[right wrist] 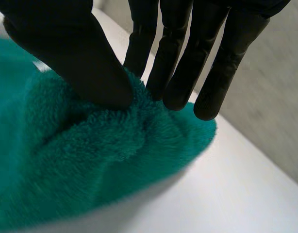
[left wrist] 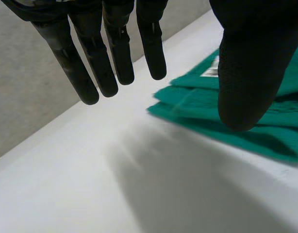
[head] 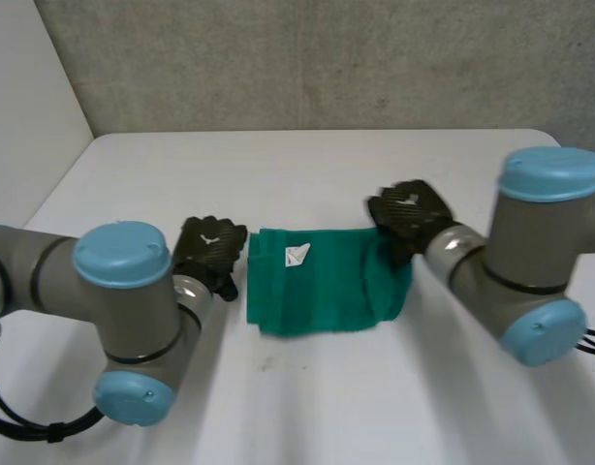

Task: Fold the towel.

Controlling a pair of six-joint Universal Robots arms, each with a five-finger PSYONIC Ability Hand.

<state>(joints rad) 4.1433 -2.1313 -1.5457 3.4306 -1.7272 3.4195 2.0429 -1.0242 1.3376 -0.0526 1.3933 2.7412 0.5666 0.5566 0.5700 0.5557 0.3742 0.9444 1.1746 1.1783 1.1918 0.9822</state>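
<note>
Right hand [head: 410, 214] pinches the towel's [head: 327, 289] right edge, probably to fold it over; left hand [head: 211, 250] hovers spread just left.

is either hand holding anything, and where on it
The right hand pinches the green towel at its right edge; the left hand holds nothing.

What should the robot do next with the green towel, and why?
Probably the right hand should lift its end of the towel and carry it toward the left hand. Its thumb and fingers pinch a raised bunch there, while the left hand hangs open beside the other edge.
</note>
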